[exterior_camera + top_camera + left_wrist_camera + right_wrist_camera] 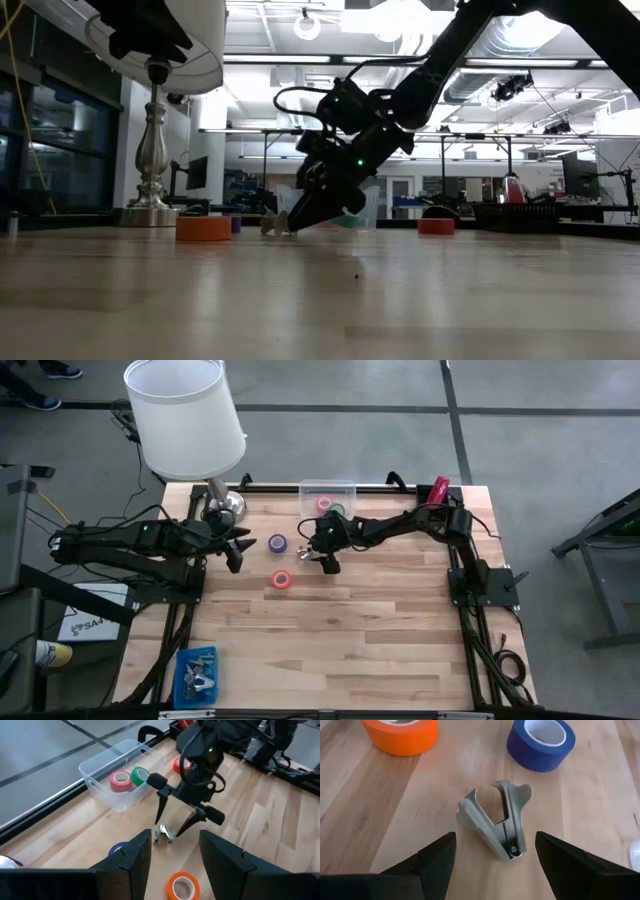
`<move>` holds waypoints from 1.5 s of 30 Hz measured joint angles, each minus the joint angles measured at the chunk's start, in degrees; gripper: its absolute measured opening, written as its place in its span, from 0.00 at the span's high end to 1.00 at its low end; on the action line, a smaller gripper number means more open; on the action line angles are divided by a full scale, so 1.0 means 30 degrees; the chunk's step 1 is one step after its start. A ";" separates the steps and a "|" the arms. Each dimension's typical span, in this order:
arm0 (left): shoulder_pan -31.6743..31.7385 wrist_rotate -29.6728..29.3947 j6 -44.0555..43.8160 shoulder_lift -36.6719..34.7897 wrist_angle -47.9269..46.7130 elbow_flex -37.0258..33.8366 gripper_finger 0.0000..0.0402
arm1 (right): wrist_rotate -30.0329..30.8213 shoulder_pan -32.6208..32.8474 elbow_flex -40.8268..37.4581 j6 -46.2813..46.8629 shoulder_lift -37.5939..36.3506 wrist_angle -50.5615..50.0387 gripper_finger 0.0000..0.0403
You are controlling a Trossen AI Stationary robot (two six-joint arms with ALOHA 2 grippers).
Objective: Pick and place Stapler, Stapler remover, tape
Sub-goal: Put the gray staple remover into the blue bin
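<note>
The right gripper (495, 852), jaws wide and empty, straddles the remover (497, 820) lying mid-bench, at 3 to 4 o'clock of the blue roll (541, 742). Closing off-centre could spin the remover away.

- Ceiling lights (306, 27) glare at twelve o'clock in the low view, leaving the right arm (360, 140) backlit, nearly a silhouette.
- The near tabletop (320, 300) there is blurred.
- The high view is evenly lit, with soft shadows.
- The staple remover (497, 820) is sharp up close.
</note>
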 joint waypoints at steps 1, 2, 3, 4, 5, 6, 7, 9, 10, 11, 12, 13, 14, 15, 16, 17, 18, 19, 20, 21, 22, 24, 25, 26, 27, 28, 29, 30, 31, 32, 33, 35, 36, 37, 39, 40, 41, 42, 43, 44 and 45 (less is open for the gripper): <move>0.0000 0.0068 0.0000 0.0000 0.0007 0.0000 0.59 | 0.0000 -0.0018 0.0000 -0.0019 0.0003 -0.0009 0.34; 0.0000 0.0180 0.0000 0.0000 -0.0006 0.0000 0.59 | 0.0007 -0.0021 0.0000 -0.0098 0.0003 0.0043 0.34; 0.0000 0.0272 0.0005 0.0000 -0.0032 0.0000 0.59 | 0.0007 -0.0021 0.0000 -0.0266 0.0003 0.0089 0.34; 0.0000 0.0315 0.0007 0.0000 -0.0065 0.0000 0.59 | 0.0007 -0.0021 0.0000 -0.0376 0.0003 0.0092 0.34; 0.0000 0.0321 0.0007 0.0000 -0.0110 0.0000 0.59 | 0.0005 -0.0021 0.0000 -0.0409 0.0003 0.0064 0.34; 0.0000 0.0322 0.0002 0.0000 -0.0175 0.0000 0.59 | -0.0010 -0.0021 0.0000 -0.0420 0.0003 0.0055 0.34; 0.0000 0.0324 0.0007 0.0000 -0.0253 0.0000 0.59 | -0.0044 -0.0021 0.0000 -0.0420 0.0003 0.0079 0.34; 0.0000 0.0324 0.0000 0.0000 -0.0372 0.0000 0.59 | -0.0058 -0.0021 0.0000 -0.0420 0.0003 0.0097 0.34; 0.0000 0.0338 0.0000 0.0000 -0.0393 0.0000 0.59 | -0.0054 -0.0021 0.0000 -0.0408 0.0003 0.0094 0.34; 0.0000 0.0438 0.0007 0.0000 -0.0387 0.0000 0.59 | -0.0040 -0.0021 0.0000 -0.0347 0.0003 0.0134 0.34; 0.0000 0.0505 0.0008 0.0000 -0.0386 0.0000 0.59 | -0.0012 -0.0021 0.0000 -0.0303 0.0003 0.0224 0.34; 0.0000 0.0557 0.0007 0.0000 -0.0386 0.0000 0.59 | -0.0007 -0.0021 0.0000 -0.0227 0.0003 0.0334 0.34; 0.0000 0.0613 0.0010 0.0000 -0.0389 0.0000 0.59 | 0.0000 -0.0021 0.0000 0.0009 0.0003 0.0400 0.34; 0.0000 0.0664 0.0009 0.0000 -0.0386 0.0000 0.59 | 0.0000 -0.0021 0.0000 0.0307 0.0003 0.0452 0.34; 0.0000 0.0672 0.0013 0.0000 -0.0386 0.0000 0.59 | 0.0000 -0.0021 0.0000 0.0739 0.0003 0.0461 0.34; 0.0000 0.0691 0.0012 0.0000 -0.0386 0.0007 0.59 | 0.0000 -0.0021 0.0000 0.1126 0.0003 0.0460 0.34; 0.0000 0.0739 0.0010 0.0000 -0.0386 0.0007 0.59 | 0.0000 -0.0021 0.0000 0.1479 0.0003 0.0448 0.34; 0.0000 0.0761 0.0014 0.0000 -0.0386 0.0007 0.59 | 0.0000 -0.0021 0.0000 0.1785 0.0014 0.0441 0.35; 0.0000 0.0762 0.0008 0.0000 -0.0386 0.0007 0.59 | -0.0026 -0.0021 0.0015 0.2056 0.0099 0.0472 0.35; 0.0000 0.0769 0.0015 0.0000 -0.0382 0.0007 0.59 | -0.0104 -0.0021 0.0036 0.2403 0.0162 0.0465 0.35; 0.0000 0.0804 0.0015 0.0000 -0.0386 0.0007 0.59 | -0.0237 -0.0021 0.0036 0.2775 0.0236 0.0349 0.35; 0.0000 0.0820 -0.0003 0.0000 -0.0379 0.0013 0.59 | -0.0335 0.0034 0.0129 0.3421 0.0572 0.0319 0.35; 0.0000 0.0820 -0.0004 0.0000 -0.0377 0.0015 0.59 | -0.0350 0.0089 0.0189 0.3783 0.0697 0.0215 0.35; -0.0005 0.0820 -0.0007 0.0000 -0.0379 0.0015 0.59 | -0.0363 0.0163 0.0383 0.4034 0.0819 -0.0033 0.35; -0.0007 0.0851 -0.0007 0.0000 -0.0369 0.0015 0.59 | -0.0424 0.0236 0.0521 0.4247 0.0955 0.0009 0.35; -0.0007 0.1001 -0.0009 0.0000 -0.0358 0.0015 0.59 | -0.0362 0.0340 0.0636 0.4372 0.1085 -0.0013 0.36; -0.0007 0.1063 -0.0008 0.0000 -0.0371 0.0015 0.59 | -0.0382 0.0433 0.0760 0.4522 0.1133 -0.0077 0.37; -0.0007 0.1158 -0.0008 0.0000 -0.0357 0.0015 0.59 | -0.0340 0.0539 0.0842 0.4575 0.1158 -0.0088 0.38; -0.0007 0.1255 -0.0015 0.0000 -0.0350 0.0015 0.59 | -0.0299 0.0660 0.0896 0.4582 0.1168 -0.0126 0.39; -0.0007 0.1300 -0.0015 0.0000 -0.0361 0.0015 0.59 | -0.0122 0.0785 0.0959 0.4541 0.1183 -0.0138 0.40; -0.0007 0.1321 -0.0015 -0.0004 -0.0357 0.0015 0.59 | -0.0090 0.0890 0.1039 0.4503 0.1190 -0.0210 0.42; -0.0007 0.1417 -0.0015 -0.0007 -0.0364 0.0015 0.59 | -0.0248 0.1069 0.1160 0.4521 0.1190 -0.0349 0.45; -0.0007 0.1421 -0.0011 -0.0007 -0.0357 0.0015 0.59 | -0.0340 0.1120 0.1213 0.4615 0.1190 -0.0410 0.47; -0.0007 0.1424 0.0000 -0.0007 -0.0364 0.0015 0.59 | -0.0377 0.1176 0.1226 0.4663 0.1190 -0.0466 0.49; -0.0007 0.1433 0.0000 -0.0007 -0.0364 0.0015 0.59 | -0.0345 0.1266 0.1260 0.4829 0.1185 -0.0582 0.54; -0.0007 0.1454 0.0000 -0.0007 -0.0364 0.0015 0.59 | -0.0310 0.1320 0.1265 0.4971 0.1183 -0.0644 0.56; -0.0007 0.1454 0.0000 -0.0007 -0.0371 0.0015 0.59 | -0.0306 0.1374 0.1275 0.5197 0.1179 -0.0723 0.59; -0.0007 0.1459 0.0000 -0.0007 -0.0372 0.0015 0.59 | -0.0308 0.1448 0.1282 0.5395 0.1176 -0.0780 0.61; -0.0007 0.1488 0.0005 -0.0007 -0.0372 0.0015 0.59 | -0.0302 0.1519 0.1282 0.5674 0.1174 -0.0805 0.64; -0.0007 0.1560 0.0007 -0.0007 -0.0372 0.0015 0.59 | -0.0305 0.1608 0.1282 0.5856 0.1161 -0.0830 0.66; -0.0007 0.1666 0.0015 -0.0007 -0.0372 0.0015 0.59 | -0.0283 0.1692 0.1282 0.6129 0.1161 -0.0836 0.68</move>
